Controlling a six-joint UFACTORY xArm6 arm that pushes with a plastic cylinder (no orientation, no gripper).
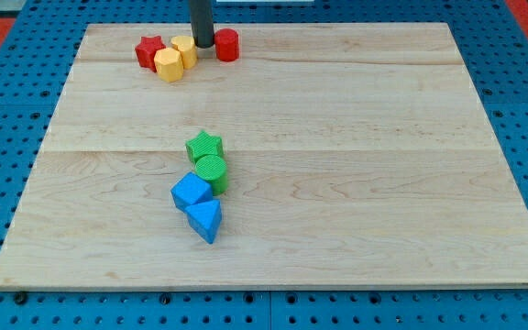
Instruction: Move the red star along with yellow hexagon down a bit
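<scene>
The red star [148, 49] lies near the board's top edge at the view's upper left. The yellow hexagon [168, 65] touches its lower right side. A second yellow block [185, 49] sits just right of the star and above the hexagon. My tip [203, 45] stands right of that second yellow block, between it and a red cylinder [227, 44]. The tip is close to both; it is apart from the red star and the hexagon.
A green star [204, 145], a green cylinder [212, 171], a blue cube [192, 192] and a blue triangular block [205, 220] form a touching column at mid-board. The wooden board [383, 183] lies on a blue pegboard.
</scene>
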